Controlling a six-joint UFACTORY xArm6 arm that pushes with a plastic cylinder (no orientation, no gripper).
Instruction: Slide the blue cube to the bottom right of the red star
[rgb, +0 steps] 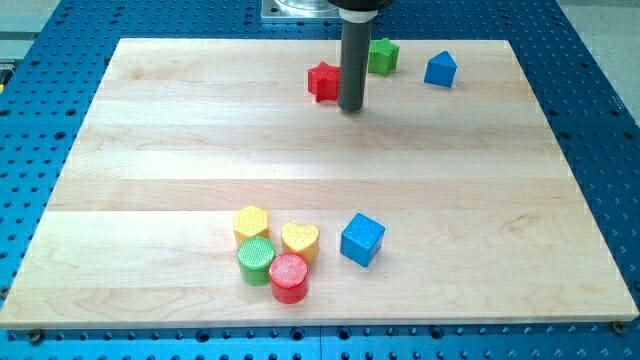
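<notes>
Blue perforated metal frames the pale wooden tabletop (150, 150), which fills most of the camera view. Near the view's top my tip (350, 108) rests on the wood, just right of the red star-shaped block (323, 81) and about touching it. This arm carries no claw, only the dark rod, so nothing can spread or pinch. Behind the rod sits a green block (384, 56) of unclear shape, and further right a blue house-shaped block (440, 69). The blue cube (362, 239) lies well apart from the star, toward the view's bottom. Left of it cluster a yellow hexagonal block (251, 222), a yellow heart-shaped block (300, 240), a green cylinder (256, 260) and a red cylinder (289, 278).
</notes>
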